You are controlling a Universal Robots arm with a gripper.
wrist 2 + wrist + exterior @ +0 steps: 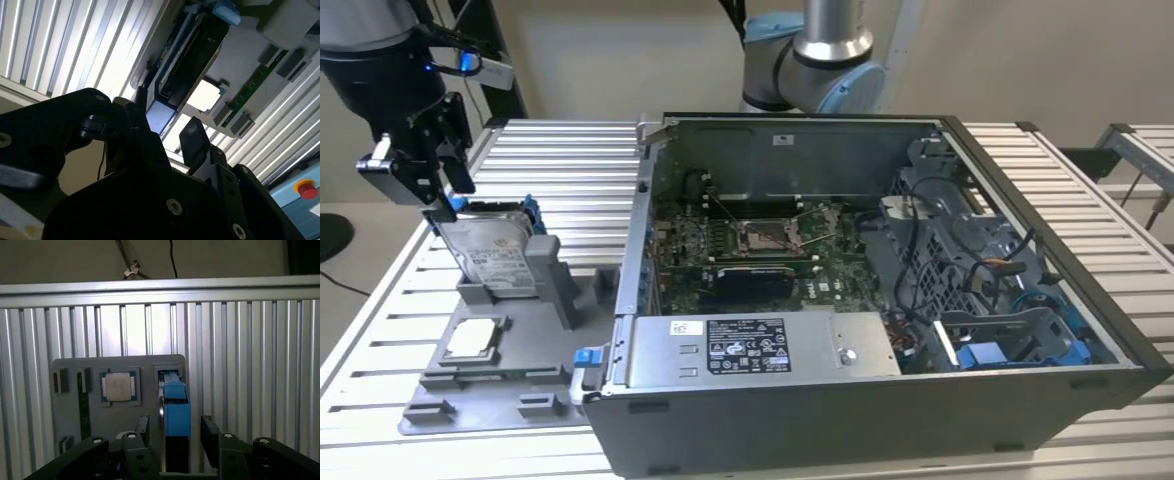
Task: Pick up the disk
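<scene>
Robot's gripper (440, 200) hangs at the upper edge of the disk (494, 250), which stands on edge in a slot of a grey tray (480, 395) on the slatted tabletop (374, 330), to the exterior view's left of an open computer case (854, 410). In the first wrist view the fingers (207, 430) are spread, one on either side of the blue frame, and appear clear of it. Standing upright likely keeps both faces free for a grip. A chip (470, 338) lies flat nearby.

Disk (496, 255): silver-grey, white label, bright blue carrier. Gripper (175, 425) black. Holder tray (480, 400) mid-grey; chip (470, 338) silver. Table (1067, 170) silver alu, ribbed stripes. PC case (854, 420) dark grey; PSU label (747, 345) white & black.
</scene>
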